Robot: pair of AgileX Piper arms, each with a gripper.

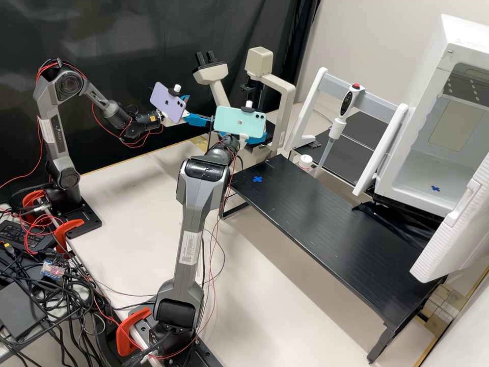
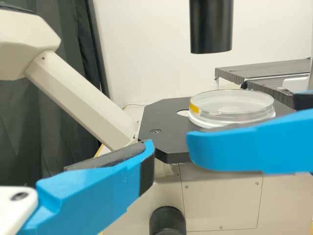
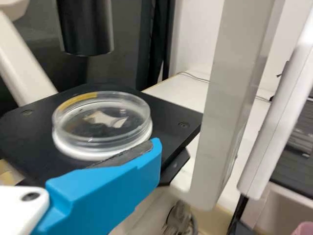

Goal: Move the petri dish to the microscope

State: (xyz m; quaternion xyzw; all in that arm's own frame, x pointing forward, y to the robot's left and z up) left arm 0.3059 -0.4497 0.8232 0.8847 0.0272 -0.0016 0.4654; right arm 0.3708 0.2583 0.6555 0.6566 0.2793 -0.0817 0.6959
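Foremost, one right gripper (image 1: 258,138), its blue fingers standing apart, the nearer finger (image 3: 110,183) close against the near side of the petri dish (image 3: 102,120), contact not certain. Item, one clear round dish with a yellow mark at its rim, lying level over the black stage (image 2: 164,139) of the cream microscope (image 1: 285,94), below a black cylinder (image 2: 211,24). Item, one left gripper (image 1: 199,109), fingers apart, near the stage; also one black raised platform (image 1: 326,224) bearing a blue cross (image 1: 257,179).
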